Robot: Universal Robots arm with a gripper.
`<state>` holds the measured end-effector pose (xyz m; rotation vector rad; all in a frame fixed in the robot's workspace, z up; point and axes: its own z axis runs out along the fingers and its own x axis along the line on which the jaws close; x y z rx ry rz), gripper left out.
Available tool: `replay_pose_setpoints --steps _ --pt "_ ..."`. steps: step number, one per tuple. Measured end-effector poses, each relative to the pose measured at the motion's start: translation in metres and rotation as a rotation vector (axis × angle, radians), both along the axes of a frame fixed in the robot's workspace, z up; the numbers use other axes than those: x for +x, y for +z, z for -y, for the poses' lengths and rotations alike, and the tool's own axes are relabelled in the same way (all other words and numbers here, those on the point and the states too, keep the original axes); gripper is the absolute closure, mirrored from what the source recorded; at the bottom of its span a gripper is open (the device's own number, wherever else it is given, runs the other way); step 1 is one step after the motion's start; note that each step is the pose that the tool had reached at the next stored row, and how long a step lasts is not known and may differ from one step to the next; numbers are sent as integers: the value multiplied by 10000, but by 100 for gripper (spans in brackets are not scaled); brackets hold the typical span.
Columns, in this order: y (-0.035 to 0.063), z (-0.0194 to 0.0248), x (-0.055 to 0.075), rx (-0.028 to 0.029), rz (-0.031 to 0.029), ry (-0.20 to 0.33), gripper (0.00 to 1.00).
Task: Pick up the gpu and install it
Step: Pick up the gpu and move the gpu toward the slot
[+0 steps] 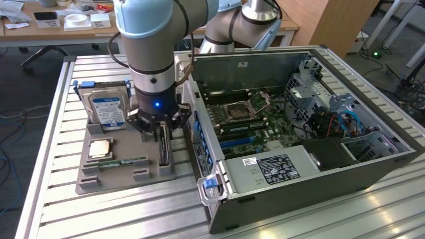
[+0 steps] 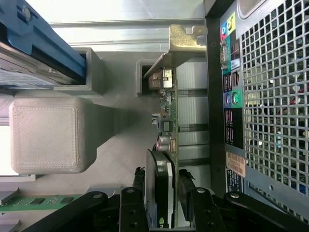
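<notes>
Black-faced gpu stands edgewise inside the spread hand, apparently not touching it.

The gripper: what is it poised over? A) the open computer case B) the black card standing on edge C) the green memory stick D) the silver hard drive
B: the gripper, jaws open, straddles the gpu, which stands on edge in the gray holder.
</notes>
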<state>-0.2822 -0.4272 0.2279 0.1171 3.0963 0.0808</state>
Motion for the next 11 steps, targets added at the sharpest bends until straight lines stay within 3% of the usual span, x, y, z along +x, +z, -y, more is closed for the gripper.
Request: replay_pose_setpoints --steps 11 --pt "-1 9 -8 0 -1 -3 58"
